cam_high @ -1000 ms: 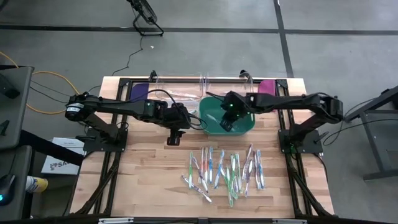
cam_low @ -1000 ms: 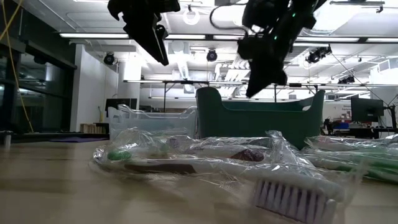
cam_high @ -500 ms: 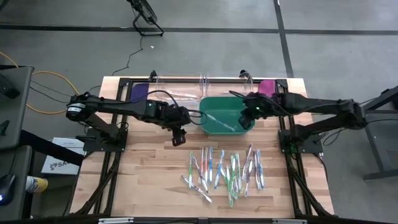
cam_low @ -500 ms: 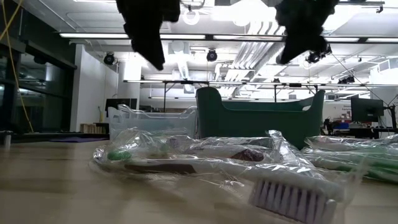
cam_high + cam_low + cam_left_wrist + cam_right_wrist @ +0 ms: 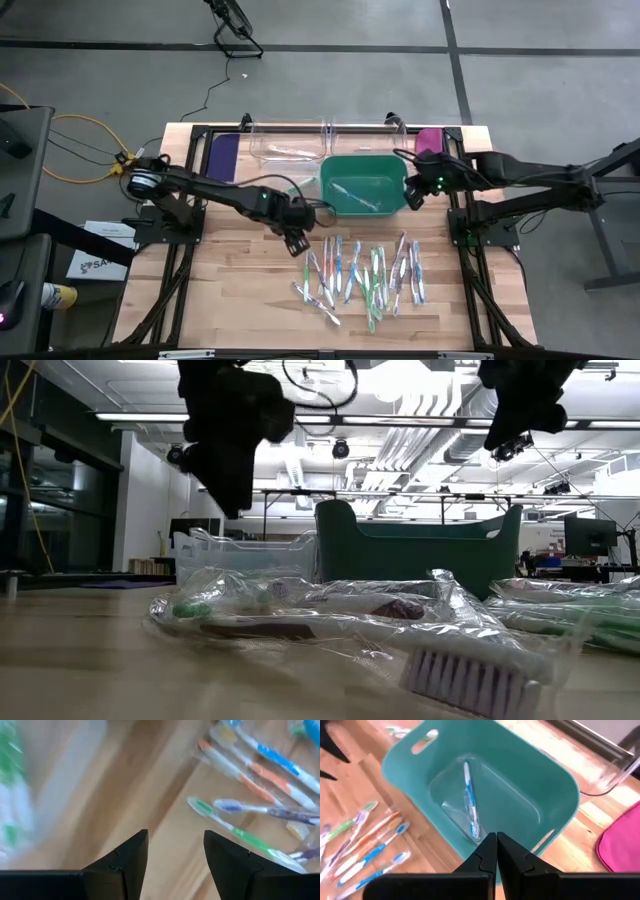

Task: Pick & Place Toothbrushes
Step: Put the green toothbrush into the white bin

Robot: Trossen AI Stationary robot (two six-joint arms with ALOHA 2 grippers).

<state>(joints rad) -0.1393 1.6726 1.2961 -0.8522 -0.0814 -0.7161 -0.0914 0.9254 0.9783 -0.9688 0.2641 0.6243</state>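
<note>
Several wrapped toothbrushes [image 5: 360,272] in blue, green, orange and white lie side by side on the wooden table. My left gripper [image 5: 298,243] hangs open above the table at the left end of that row, pointing steeply down; the nearest toothbrushes [image 5: 235,827] lie just beyond its fingers. One blue toothbrush [image 5: 470,802] lies flat on the floor of the green bin [image 5: 365,185]. My right gripper [image 5: 414,197] is shut with nothing in it, raised over the bin's right rim.
A clear bin [image 5: 285,143] holding another toothbrush stands at the back, left of the green bin. A purple flat piece [image 5: 222,150] and a magenta one [image 5: 430,140] lie at the far corners. Bare wood stretches left of the row.
My right gripper has drawn back from over the green bin toward the table's right edge and risen, staying shut. My left gripper has moved toward the near edge and the toothbrush row, come down, and rolled about its own axis, staying open.
</note>
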